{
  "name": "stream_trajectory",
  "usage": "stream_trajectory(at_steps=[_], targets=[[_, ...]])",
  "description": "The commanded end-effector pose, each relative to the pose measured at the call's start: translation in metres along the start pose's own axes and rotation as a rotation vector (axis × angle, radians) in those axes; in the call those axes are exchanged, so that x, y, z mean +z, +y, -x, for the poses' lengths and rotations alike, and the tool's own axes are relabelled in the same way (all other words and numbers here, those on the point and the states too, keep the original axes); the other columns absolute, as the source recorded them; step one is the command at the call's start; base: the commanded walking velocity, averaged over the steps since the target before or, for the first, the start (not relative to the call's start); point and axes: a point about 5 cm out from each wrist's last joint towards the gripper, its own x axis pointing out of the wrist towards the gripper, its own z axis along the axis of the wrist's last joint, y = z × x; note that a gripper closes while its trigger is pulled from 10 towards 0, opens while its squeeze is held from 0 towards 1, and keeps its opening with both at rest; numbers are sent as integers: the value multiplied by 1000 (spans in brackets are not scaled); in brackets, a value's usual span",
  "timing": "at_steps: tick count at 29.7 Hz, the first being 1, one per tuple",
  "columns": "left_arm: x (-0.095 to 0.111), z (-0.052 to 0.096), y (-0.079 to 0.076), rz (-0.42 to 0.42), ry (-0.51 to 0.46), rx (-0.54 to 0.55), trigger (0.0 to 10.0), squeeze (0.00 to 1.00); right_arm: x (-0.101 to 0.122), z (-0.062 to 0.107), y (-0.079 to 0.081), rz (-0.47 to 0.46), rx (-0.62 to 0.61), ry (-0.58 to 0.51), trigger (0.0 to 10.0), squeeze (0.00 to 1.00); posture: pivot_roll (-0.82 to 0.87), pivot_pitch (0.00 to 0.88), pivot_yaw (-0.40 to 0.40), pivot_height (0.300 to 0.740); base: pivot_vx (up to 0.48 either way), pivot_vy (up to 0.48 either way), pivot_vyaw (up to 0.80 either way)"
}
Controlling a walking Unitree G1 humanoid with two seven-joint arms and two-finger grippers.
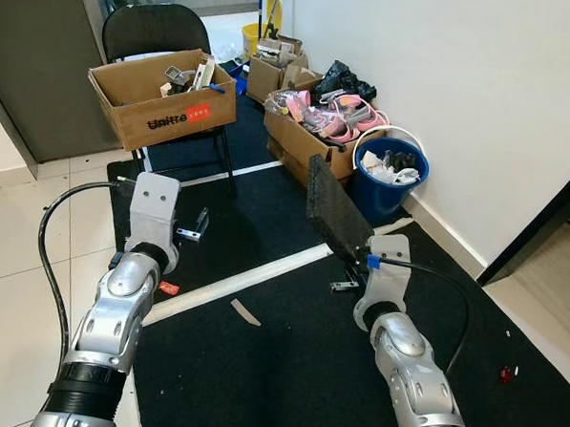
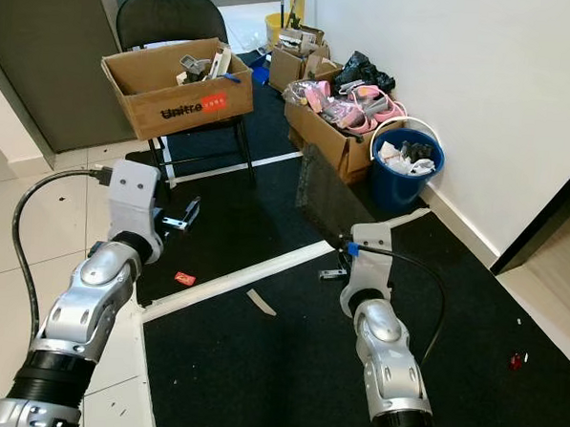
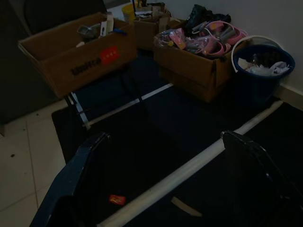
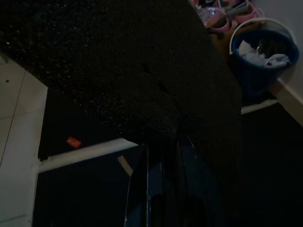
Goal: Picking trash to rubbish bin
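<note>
Our right gripper (image 1: 352, 244) has its jaws clamped on the lower edge of a stiff black mesh sheet (image 1: 331, 208), and that sheet is the trash we are carrying. From the jaws it stands up on edge and runs away from us, its long axis pointing to the left of the blue bucket (image 1: 369, 193). The bucket is the bin we take as our landmark: it stands against the wall, touching the cardboard box of pink items (image 1: 320, 130), and already holds crumpled white paper. The far end of the sheet stops short of the bucket's rim (image 4: 235, 37), with the bucket lying ahead and to the right of the jaws. In our judgement the coming move turns on this: the arm has to carry the sheet forward and right until its far end hangs over the rim, and because the sheet looks longer than the bucket is wide, it will probably need tilting end-down to go in.

Our left gripper (image 1: 196, 224) hangs with its jaws apart and empty, on the far side of our right arm from the bucket, so the right arm is plainly the nearer one. More scraps lie on the floor still farther from the bucket: a small red wrapper (image 1: 168, 288) and a pale strip (image 1: 244, 313) beside the white line (image 1: 263, 273) on the black mat.
</note>
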Motion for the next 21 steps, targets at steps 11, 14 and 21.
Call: stream_trajectory(at_steps=[11,14,21], targets=[[-20,7,-1,6,87,-2,10000,0,-27,9,0,-2,0,90,10000,0,8,155,55,740,329,0,0],[-20,8,-3,-3,92,-14,10000,0,-30,10,0,-2,-4,96,10000,0,8,157,54,740,352,0,0],[-18,7,-3,-6,87,-22,10000,0,-32,10,0,-5,-9,100,10000,0,12,157,56,740,355,0,0]])
